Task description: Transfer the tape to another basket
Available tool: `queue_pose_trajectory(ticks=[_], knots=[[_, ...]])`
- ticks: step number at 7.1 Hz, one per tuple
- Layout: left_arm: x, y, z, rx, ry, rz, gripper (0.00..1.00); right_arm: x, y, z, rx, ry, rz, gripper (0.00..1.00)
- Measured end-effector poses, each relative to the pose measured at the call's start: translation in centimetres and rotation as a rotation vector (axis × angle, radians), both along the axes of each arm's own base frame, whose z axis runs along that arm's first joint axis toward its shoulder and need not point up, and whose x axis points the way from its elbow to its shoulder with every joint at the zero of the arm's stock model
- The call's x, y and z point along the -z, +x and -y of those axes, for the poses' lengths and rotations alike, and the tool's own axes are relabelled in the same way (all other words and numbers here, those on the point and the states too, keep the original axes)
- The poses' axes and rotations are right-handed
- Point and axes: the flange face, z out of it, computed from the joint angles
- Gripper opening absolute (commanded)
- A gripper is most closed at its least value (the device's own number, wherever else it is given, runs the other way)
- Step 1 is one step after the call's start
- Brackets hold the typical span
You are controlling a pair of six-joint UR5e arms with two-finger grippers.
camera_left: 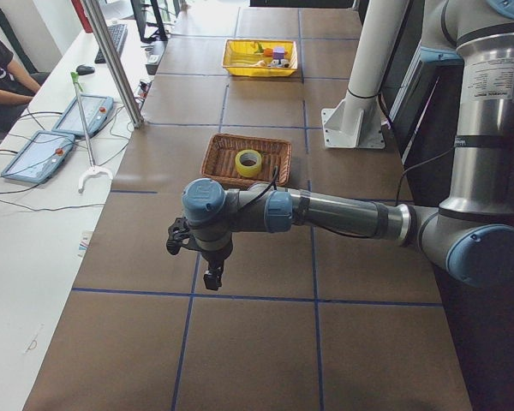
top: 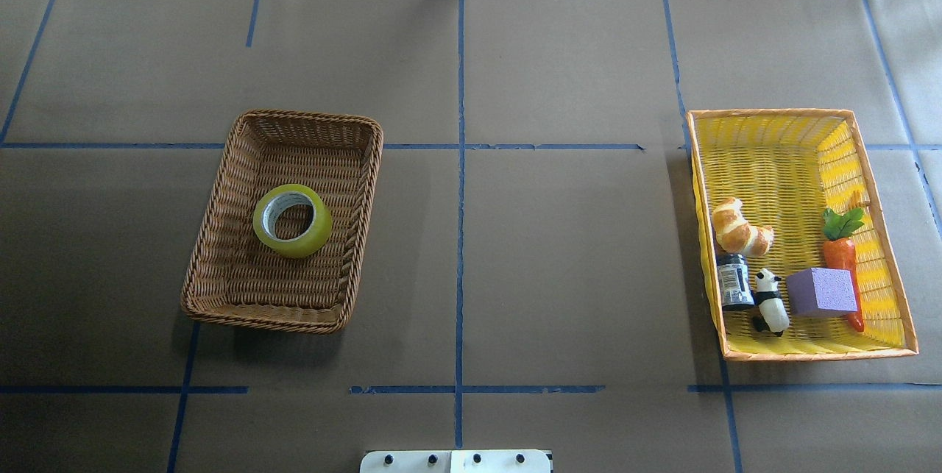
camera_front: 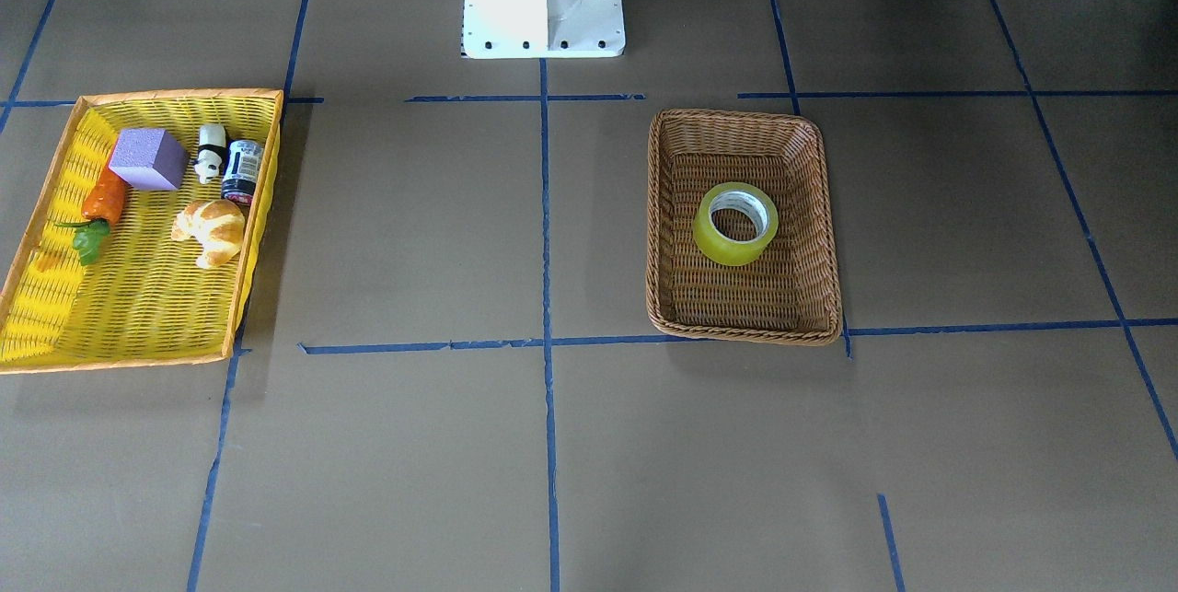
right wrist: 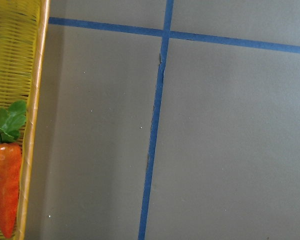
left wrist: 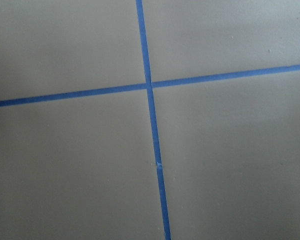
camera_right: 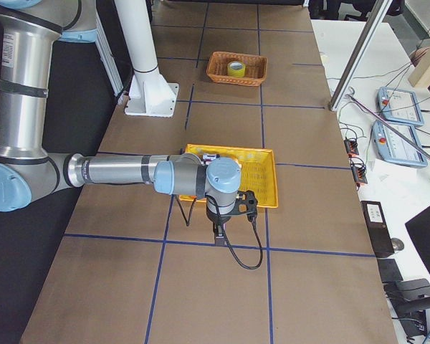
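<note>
The tape (camera_front: 735,224) is seen as glossy, translucent yellow plastic wound on a matt pale core. The wicker basket (camera_front: 741,118) around it is woven of rough brown strands. The table (camera_front: 414,233) is covered in matt brown paper. Well apart from the wicker basket, a yellow basket (camera_front: 138,316) is woven of shiny plastic.

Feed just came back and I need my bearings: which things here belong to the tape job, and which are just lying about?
Job: tape, lying in the brown wicker basket.
Lying about: yellow basket, croissant, carrot, purple block, panda figure, dark can.
</note>
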Motion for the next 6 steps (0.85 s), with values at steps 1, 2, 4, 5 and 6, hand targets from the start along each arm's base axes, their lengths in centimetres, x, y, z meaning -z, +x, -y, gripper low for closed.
queue_pose_trajectory(ticks=[1,2,4,5,6], knots=[[0.0,0.0,0.2,0.011,-0.007,0.0,1.0,0.3,-0.1,0.3,0.002,0.006,0.0,1.0],[0.2,0.0,0.5,0.037,-0.017,0.0,1.0,0.4,-0.1,0.4,0.002,0.01,-0.001,1.0],[0.9,0.0,1.0,0.067,0.001,0.003,1.0,0.4,-0.1,0.5,0.002,0.01,0.001,1.0],[1.1,0.0,1.0,0.069,0.01,0.003,1.0,0.5,-0.1,0.5,0.002,0.009,0.002,1.0],[1.3,0.0,1.1,0.069,0.015,0.003,1.0,0.5,-0.1,0.5,0.002,0.009,0.002,1.0]])
